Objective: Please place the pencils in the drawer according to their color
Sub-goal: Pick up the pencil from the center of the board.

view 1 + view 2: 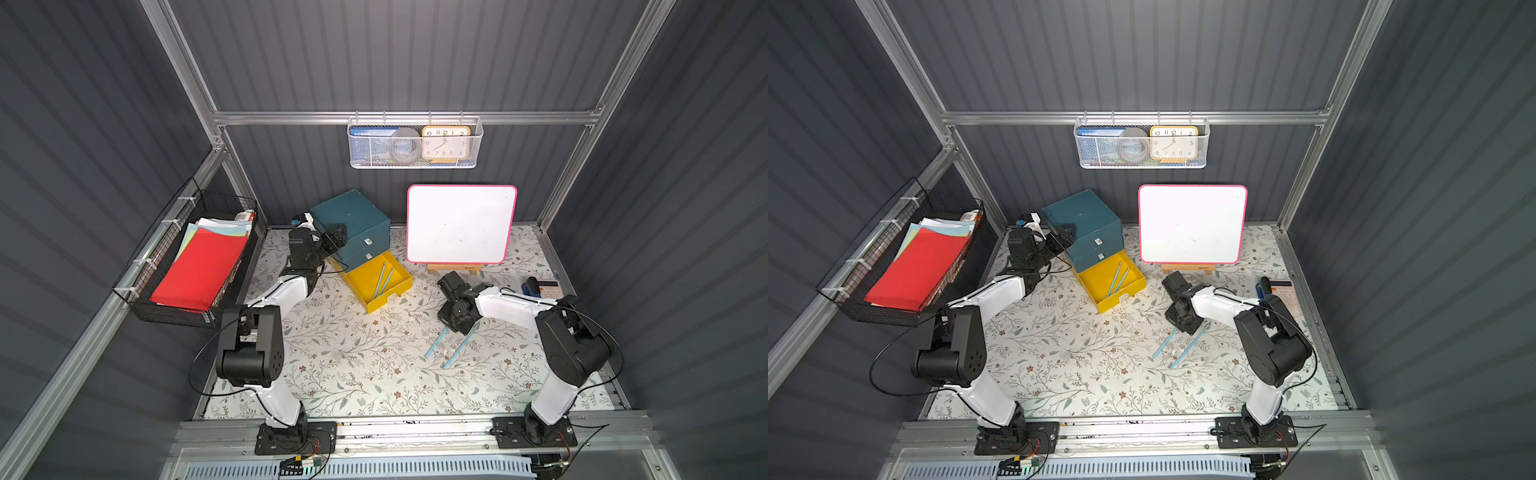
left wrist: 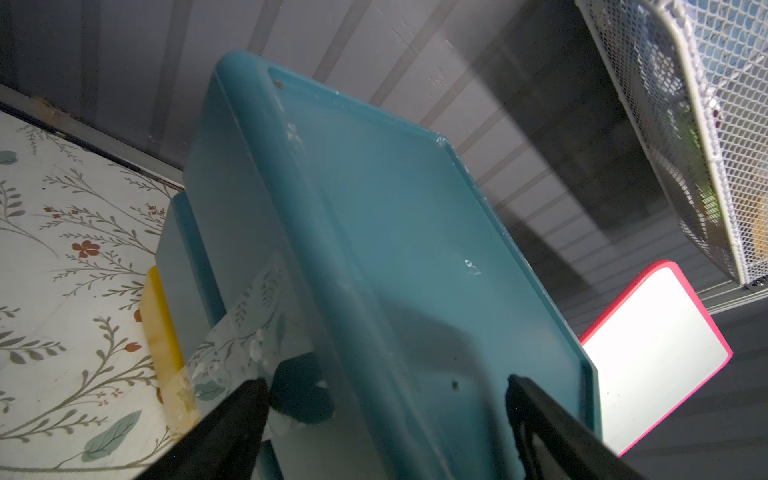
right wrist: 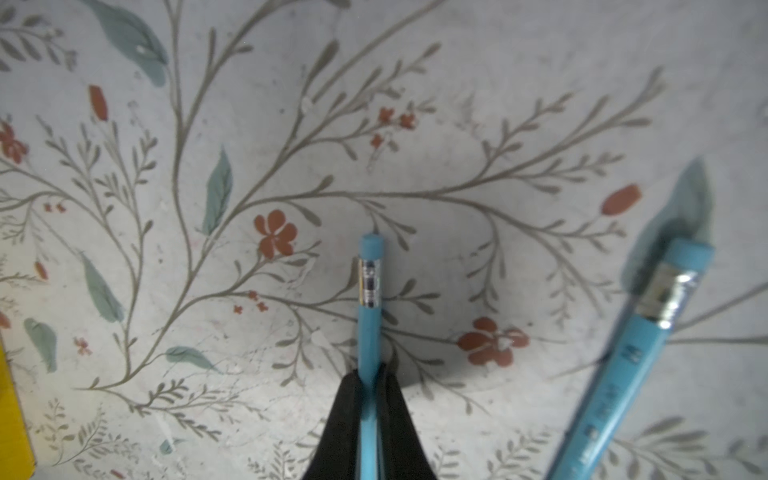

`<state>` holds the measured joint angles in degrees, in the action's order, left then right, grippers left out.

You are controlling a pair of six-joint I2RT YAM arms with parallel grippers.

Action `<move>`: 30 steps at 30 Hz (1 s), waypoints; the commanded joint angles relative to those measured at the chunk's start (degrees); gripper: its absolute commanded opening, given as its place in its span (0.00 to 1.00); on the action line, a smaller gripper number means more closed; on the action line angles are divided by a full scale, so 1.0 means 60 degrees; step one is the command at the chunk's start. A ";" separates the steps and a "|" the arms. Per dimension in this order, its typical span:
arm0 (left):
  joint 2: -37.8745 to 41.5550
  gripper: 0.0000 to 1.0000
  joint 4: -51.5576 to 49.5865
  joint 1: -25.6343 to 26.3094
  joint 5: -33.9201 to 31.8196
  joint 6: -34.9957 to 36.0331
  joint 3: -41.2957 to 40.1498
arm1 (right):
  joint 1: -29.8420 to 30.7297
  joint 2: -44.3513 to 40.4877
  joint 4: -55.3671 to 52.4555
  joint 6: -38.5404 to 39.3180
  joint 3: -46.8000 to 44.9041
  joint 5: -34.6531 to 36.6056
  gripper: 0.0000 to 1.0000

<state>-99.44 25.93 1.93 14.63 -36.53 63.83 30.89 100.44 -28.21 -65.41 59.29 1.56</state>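
Right pincer: clenching on a light blue pencil, the jaws closing across the thin shaft a little behind its metal band and eraser
Held pencil's place: sitting low over the floral worktop, well short of the cabinet; whether it is touching the cloth or hanging just clear I cannot tell
Why it is being held so: a narrow round shaft is giving the pads little to bite on, so a squeeze straight across it looks like the surest hold; gripping near one end is leaving the long free part likely to droop or swing
Second light blue pencil: lying just beside the held one, apart from it and roughly parallel, seemingly waiting its turn
Yellow drawer: standing pulled out at the bottom of the teal cabinet, with two more light blue pencils lying inside, so it is probably serving as the home for the blue ones
Left pincer: jaws standing spread, straddling the cabinet's upper edge, grasping nothing; it is likely bracing the cabinet against sliding, though contact cannot be told
Right arm's pose: reaching inward from its base, elbow raised, wrist bending down over the pencils
Left arm's pose: stretching toward the far side, wrist lying level against the cabinet's flank
Other colours: no red or yellow pencils are showing
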 commanded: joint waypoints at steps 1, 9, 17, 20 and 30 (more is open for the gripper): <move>0.0043 0.94 -0.0294 0.0075 0.0331 0.0237 -0.0128 | 0.0080 -0.0459 0.0240 0.0218 0.0019 -0.0408 0.00; 0.0050 0.94 -0.0311 0.0074 0.0271 0.0244 -0.0127 | 0.0406 -0.0512 0.0281 0.0740 0.0836 -0.1086 0.00; 0.0078 0.94 -0.0317 0.0073 0.0254 0.0236 -0.0136 | 0.0837 -0.0001 0.0314 0.1269 0.2196 -0.1565 0.00; 0.0099 0.93 -0.0325 0.0075 0.0220 0.0244 -0.0135 | 0.0933 0.0389 0.0536 0.1458 0.2785 -0.1829 0.00; 0.0138 0.94 -0.0349 0.0074 0.0200 0.0244 -0.0136 | 0.1035 0.1978 0.0618 0.1727 0.4938 -0.1989 0.00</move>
<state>-99.44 25.93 1.93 14.57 -36.56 63.83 36.97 110.13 -24.29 -56.47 85.86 -10.04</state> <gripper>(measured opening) 0.936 0.091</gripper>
